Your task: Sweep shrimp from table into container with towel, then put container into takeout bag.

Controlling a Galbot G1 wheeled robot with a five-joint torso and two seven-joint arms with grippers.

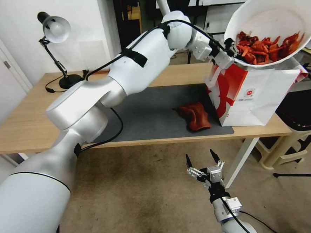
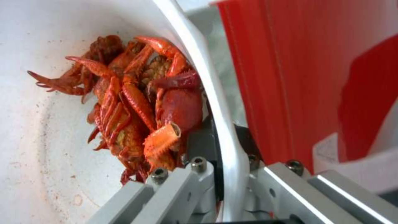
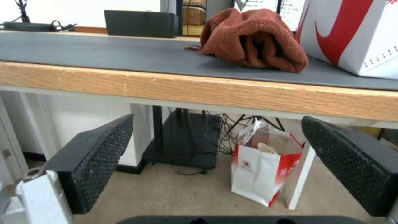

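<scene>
Landmark: the large white paper takeout bag [image 1: 258, 96] with red side panels, standing on the right end of the long light-wood table [image 1: 19, 128].

Far left of the bag, at the table's back edge: a black desk lamp [image 1: 54, 34] with a silvery shade. The dark grey mat [image 1: 151, 113] runs from mid-table up to the bag; the bag's base sits partly on it.

Just left of the bag, on the mat: the small dark rust-red towel [image 1: 194, 116], crumpled in a heap, near the bag but apart from it (the right wrist view shows the heap [image 3: 253, 39] close to the table's front edge).

The left arm reaches across the table toward the bag's top. The left gripper [image 1: 229, 54] is pinched on the rim of the round white plastic container [image 1: 279, 10], one finger inside the wall and one outside, as the left wrist view shows [image 2: 232, 174]. The container is held in the air above the bag's mouth, tilted, opening toward the camera. The glossy red-orange shrimp [image 1: 263, 48] are piled at its low side, next to the gripper [image 2: 141, 105].

Below and left of the bag, in front of the table's edge and lower than the tabletop: the right gripper [image 1: 203, 161], fingers spread wide and holding nothing; its black ridged pads [image 3: 99, 155] stand well apart.
</scene>
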